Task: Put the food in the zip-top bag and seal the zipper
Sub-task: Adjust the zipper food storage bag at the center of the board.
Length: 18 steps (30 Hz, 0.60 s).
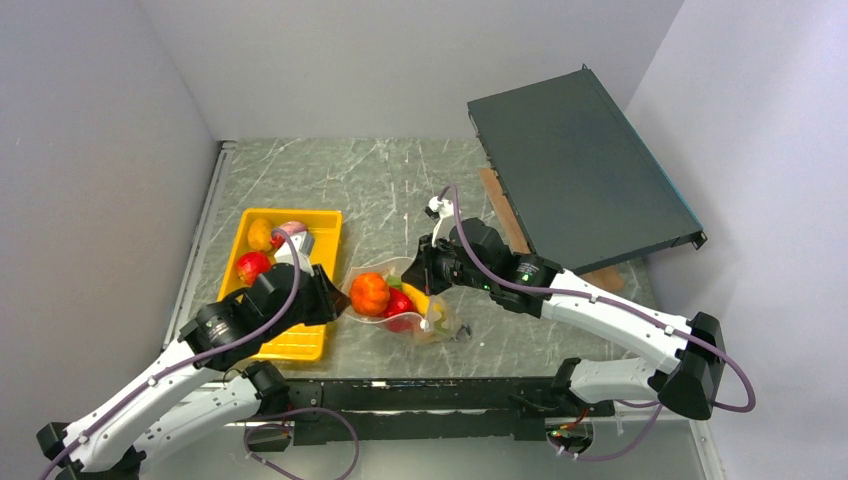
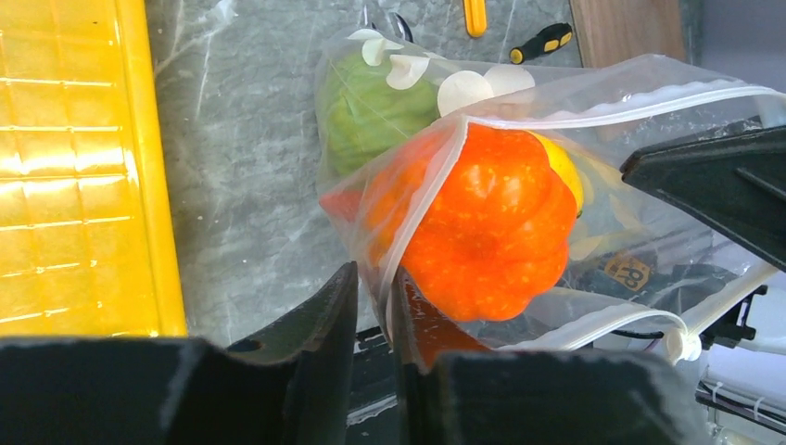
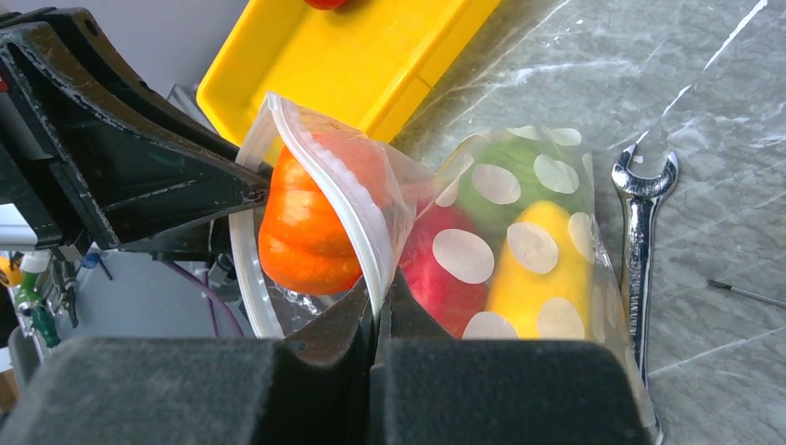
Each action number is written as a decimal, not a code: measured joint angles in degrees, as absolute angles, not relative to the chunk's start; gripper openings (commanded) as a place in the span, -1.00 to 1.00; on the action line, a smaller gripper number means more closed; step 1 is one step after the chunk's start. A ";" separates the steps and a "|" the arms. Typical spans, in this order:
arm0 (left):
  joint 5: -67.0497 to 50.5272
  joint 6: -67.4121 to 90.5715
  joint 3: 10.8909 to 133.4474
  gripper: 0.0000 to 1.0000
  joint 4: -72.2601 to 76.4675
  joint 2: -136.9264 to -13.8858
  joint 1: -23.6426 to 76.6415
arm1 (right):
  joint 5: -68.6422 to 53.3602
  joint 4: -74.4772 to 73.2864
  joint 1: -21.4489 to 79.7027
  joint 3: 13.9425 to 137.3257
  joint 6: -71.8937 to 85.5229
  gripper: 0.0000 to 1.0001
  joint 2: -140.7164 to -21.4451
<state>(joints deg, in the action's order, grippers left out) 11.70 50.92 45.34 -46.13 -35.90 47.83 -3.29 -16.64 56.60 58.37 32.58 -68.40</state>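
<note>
Grey marbled table, white walls on three sides, dark panel propped at far right. Yellow tray, left: holds a red fruit, a yellow-orange fruit and a purple piece. Bag, clear with white dots, table centre, just right of the tray, lifted at its mouth between the two arms. Contents: cabbage, red piece, yellow pepper deep inside; orange piece sitting in the mouth. Zipper: its two strips stand apart, unsealed. Left gripper: jaws drawn nearly together, bag film pinched between them at the mouth's left edge. Right gripper: clamped tight on the opposite rim. Wrench flat on the table beside the bag; screwdriver beyond it.
</note>
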 measured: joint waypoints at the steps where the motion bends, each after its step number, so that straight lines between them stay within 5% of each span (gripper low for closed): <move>1: 11.60 50.89 45.34 -0.79 -45.78 -36.23 47.83 | -3.27 -16.67 56.60 58.37 32.58 -1.00 -68.40; 3: 11.00 50.68 45.34 -0.99 -44.56 -36.67 47.83 | -3.27 -16.67 56.60 58.37 32.51 -1.00 -68.40; 18: 2.17 55.29 42.96 -1.00 -29.67 -26.57 47.88 | -3.25 -20.01 57.30 60.75 25.52 -1.00 -68.20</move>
